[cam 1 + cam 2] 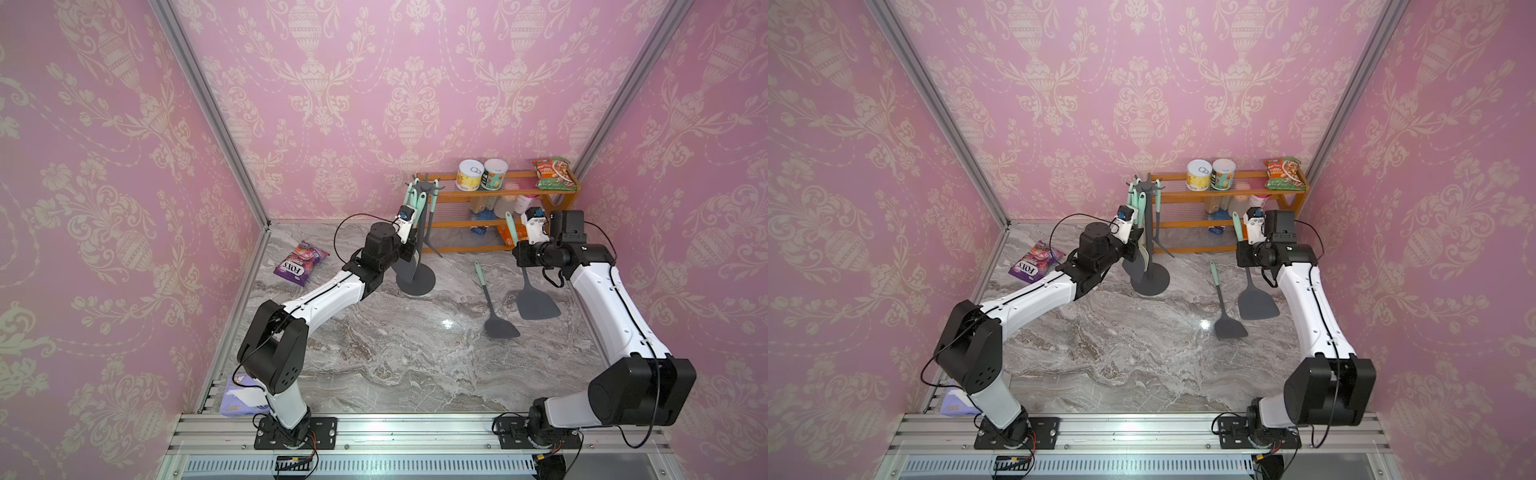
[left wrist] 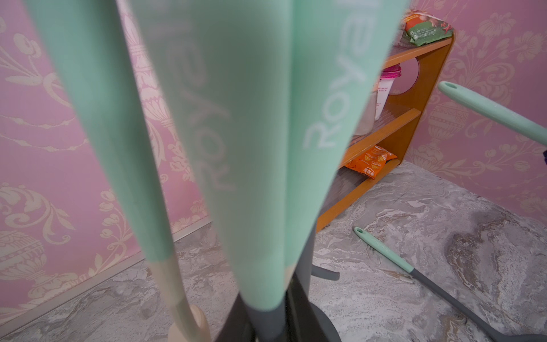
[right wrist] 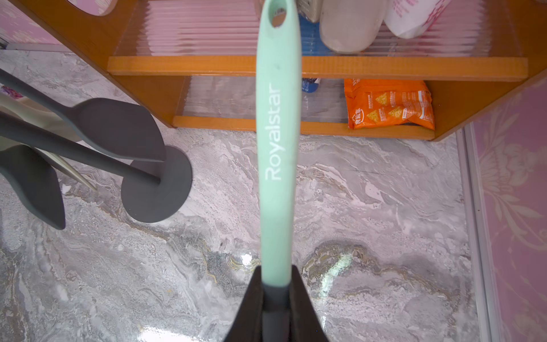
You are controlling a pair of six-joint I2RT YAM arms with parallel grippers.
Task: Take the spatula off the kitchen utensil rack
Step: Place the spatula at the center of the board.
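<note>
Spatula (image 3: 276, 133): already off the kitchen utensil rack (image 1: 415, 280) and held well to the rack's right, with the right gripper (image 3: 275, 285) clamped on its neck. Only the set-down seems left. A second spatula (image 1: 492, 303) lies on the table between. The left gripper (image 2: 262, 314) is closed round a hanging utensil (image 2: 236, 118) at the rack. The shelf (image 1: 498, 195) behind the rack holds tins and packets.

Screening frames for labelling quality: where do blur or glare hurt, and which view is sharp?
Left wrist view: hanging utensil handles fill it, soft-focused; right wrist view: held spatula lettering crisp, glare on the table; both top views: small glare spot, otherwise sharp.
</note>
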